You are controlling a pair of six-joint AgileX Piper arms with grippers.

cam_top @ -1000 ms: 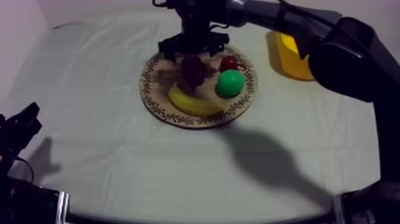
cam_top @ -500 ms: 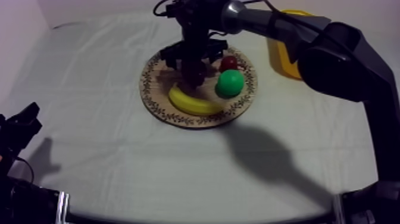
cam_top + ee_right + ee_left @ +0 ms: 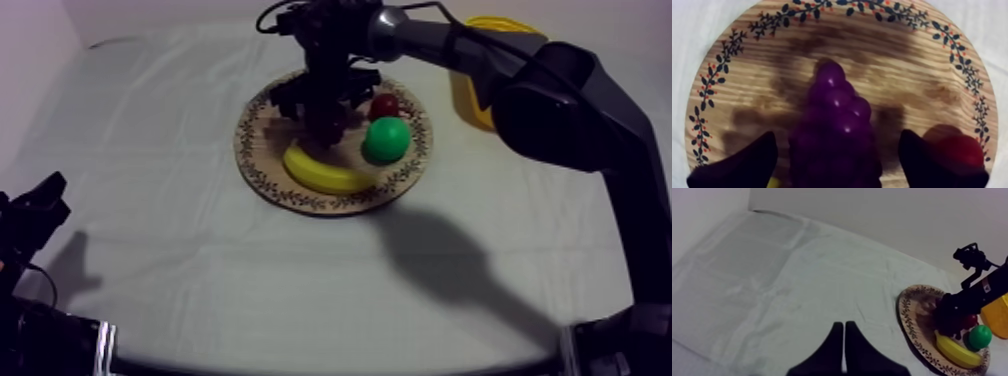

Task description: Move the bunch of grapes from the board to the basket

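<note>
Grasp stage; nothing lifted yet. Right gripper [image 3: 325,100] low over wooden board [image 3: 262,150], fingers spread wide, not clamped. Bunch of grapes [image 3: 837,115] directly between them, resting on board. Remaining: close, lift, carry, drop into yellow basket [image 3: 466,100], off to gripper's side past board rim.

Tight spots: small red fruit [image 3: 384,105] just outside one finger, banana [image 3: 325,172] just beside grapes. Counter [image 3: 200,280] around board bare, so carry path looks free. Left gripper [image 3: 843,338] clenched on nothing, well apart.

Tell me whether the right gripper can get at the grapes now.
Probably yes: the right gripper is open, a finger on each side of the bunch of grapes on the wooden board, nothing in between.
</note>
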